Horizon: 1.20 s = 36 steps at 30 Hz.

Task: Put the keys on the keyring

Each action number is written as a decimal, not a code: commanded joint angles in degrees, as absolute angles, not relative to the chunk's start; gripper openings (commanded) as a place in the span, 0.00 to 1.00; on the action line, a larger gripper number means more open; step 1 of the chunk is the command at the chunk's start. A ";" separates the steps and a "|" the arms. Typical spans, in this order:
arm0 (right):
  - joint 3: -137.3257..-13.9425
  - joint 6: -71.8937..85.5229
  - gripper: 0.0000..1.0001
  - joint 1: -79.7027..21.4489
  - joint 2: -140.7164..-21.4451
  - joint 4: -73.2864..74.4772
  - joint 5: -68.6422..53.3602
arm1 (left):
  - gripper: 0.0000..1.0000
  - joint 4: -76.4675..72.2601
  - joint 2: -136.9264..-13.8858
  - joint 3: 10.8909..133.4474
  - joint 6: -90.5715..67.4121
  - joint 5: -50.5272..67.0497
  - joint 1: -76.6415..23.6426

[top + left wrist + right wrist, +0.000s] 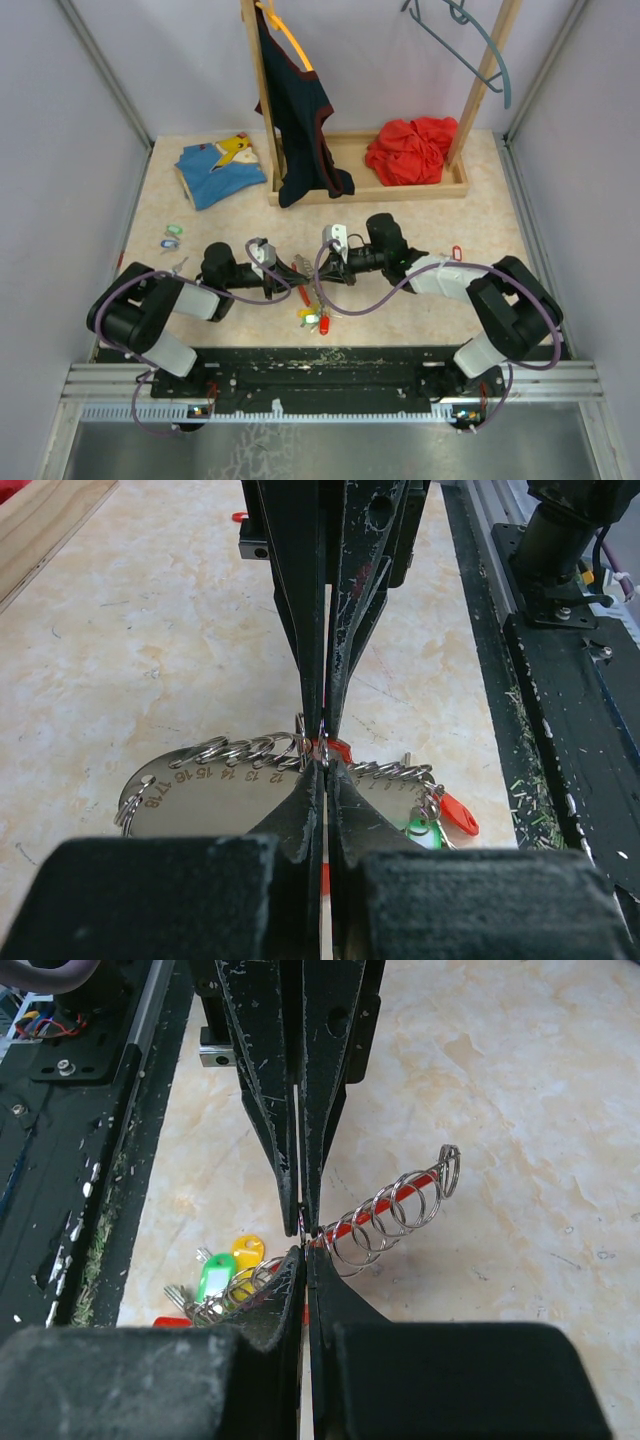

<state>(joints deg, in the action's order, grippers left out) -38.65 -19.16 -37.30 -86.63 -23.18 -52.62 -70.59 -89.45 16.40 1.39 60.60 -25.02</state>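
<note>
Pale lilac walls [60, 150], beige marbled tabletop [490, 215]

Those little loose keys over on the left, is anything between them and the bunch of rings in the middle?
Yes. The left arm lies across the straight line from the loose keys to the keyring. Nothing else shows between them.

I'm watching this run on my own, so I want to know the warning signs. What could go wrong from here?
1. The left gripper and right gripper are both shut, tips almost meeting at the row of rings. A pull apart could twist the rings or knock the fingers together.
2. The pinch sits at the very fingertips, so the thin metal may slip out.
3. The tagged keys are bunched right beside the tips and might snag.
</note>
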 commanded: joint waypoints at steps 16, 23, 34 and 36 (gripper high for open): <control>-37.66 -16.25 0.00 -35.44 -85.06 -26.53 -51.72 | 0.00 -72.68 -87.32 15.41 2.53 59.76 -25.37; -37.05 -13.23 0.00 -35.33 -85.37 -31.22 -54.24 | 0.00 -72.90 -87.62 15.64 2.40 59.94 -25.35; -37.08 -12.39 0.00 -35.33 -85.95 -32.00 -55.02 | 0.00 -73.08 -87.76 15.64 2.28 59.92 -25.34; -37.17 -12.38 0.00 -35.33 -86.17 -31.91 -55.17 | 0.00 -73.20 -87.76 15.64 2.24 60.03 -25.31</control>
<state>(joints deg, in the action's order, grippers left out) -36.75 -12.97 -35.81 -86.30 -28.25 -52.86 -70.61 -88.71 15.86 1.78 59.18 -25.04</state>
